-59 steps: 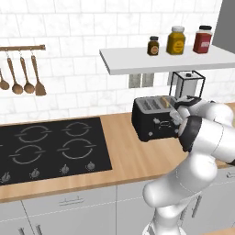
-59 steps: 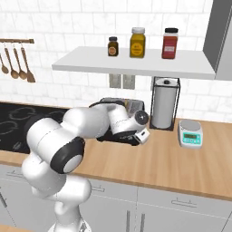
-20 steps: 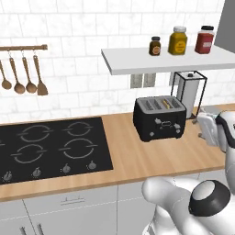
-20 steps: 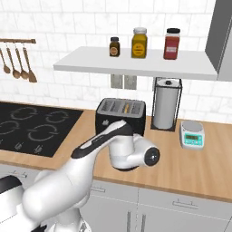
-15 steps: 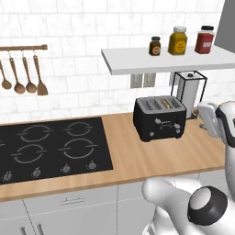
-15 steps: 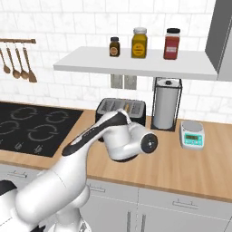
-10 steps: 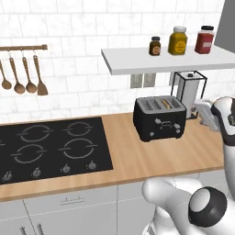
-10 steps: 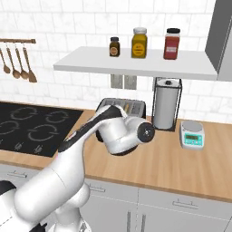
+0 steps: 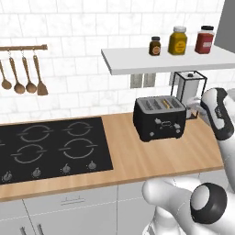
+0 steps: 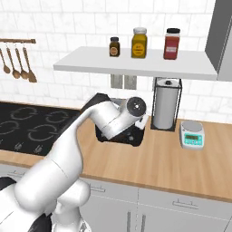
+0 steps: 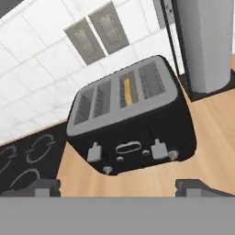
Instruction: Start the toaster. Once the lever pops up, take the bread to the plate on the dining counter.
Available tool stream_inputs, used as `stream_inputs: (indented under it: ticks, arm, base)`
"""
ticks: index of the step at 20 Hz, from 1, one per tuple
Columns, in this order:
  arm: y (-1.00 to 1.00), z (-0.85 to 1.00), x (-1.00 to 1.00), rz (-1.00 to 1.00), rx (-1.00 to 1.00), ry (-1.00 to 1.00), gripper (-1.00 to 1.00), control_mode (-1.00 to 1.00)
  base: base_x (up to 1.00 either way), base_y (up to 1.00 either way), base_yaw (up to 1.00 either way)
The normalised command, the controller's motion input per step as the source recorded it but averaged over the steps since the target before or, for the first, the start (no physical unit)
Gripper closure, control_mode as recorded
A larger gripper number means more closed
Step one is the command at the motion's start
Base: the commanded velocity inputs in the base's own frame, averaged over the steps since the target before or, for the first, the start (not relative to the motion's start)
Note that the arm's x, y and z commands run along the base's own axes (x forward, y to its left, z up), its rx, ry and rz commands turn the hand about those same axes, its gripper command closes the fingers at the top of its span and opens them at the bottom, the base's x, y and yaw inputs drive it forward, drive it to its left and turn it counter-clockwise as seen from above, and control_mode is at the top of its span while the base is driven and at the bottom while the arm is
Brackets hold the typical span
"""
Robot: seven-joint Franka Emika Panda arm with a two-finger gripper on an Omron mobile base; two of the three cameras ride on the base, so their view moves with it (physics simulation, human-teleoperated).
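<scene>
Standing on the light-wood bench (image 9: 133, 156), the black boxy toaster (image 9: 159, 118) was seen holding the thin golden-brown bread slice (image 11: 128, 91) in one slot. The fingers (image 11: 118, 187) were spread wide, released, just before the toaster's front. White tiled wall behind.

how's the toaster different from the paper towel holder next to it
The toaster is a low, wide black box with bread in one slot; the paper towel holder is a tall thin black frame around a white upright roll. Both stand on the wood counter against the tiled wall.
</scene>
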Motion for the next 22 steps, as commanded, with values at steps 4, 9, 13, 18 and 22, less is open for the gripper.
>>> stream_inputs:
  ticks: [4, 9, 13, 18, 22]
  arm:
    - [0.18, 0.72, 0.24, 0.05, -0.24, 0.04, -1.0, -1.0]
    - [0.26, 0.15, 0.33, 0.02, -0.13, 0.14, -1.0, -1.0]
    - [0.12, 0.0, 0.33, 0.0, -0.02, 0.11, -1.0, -1.0]
    - [0.07, 0.0, 0.25, 0.0, -0.01, 0.02, -1.0, -1.0]
    - [0.12, 0.0, 0.25, 0.0, -0.05, 0.0, -1.0, -1.0]
  base:
    - [0.0, 0.0, 0.0]
    - [0.0, 0.0, 0.0]
    - [0.0, 0.0, 0.0]
    - [0.0, 0.0, 0.0]
    - [0.0, 0.0, 0.0]
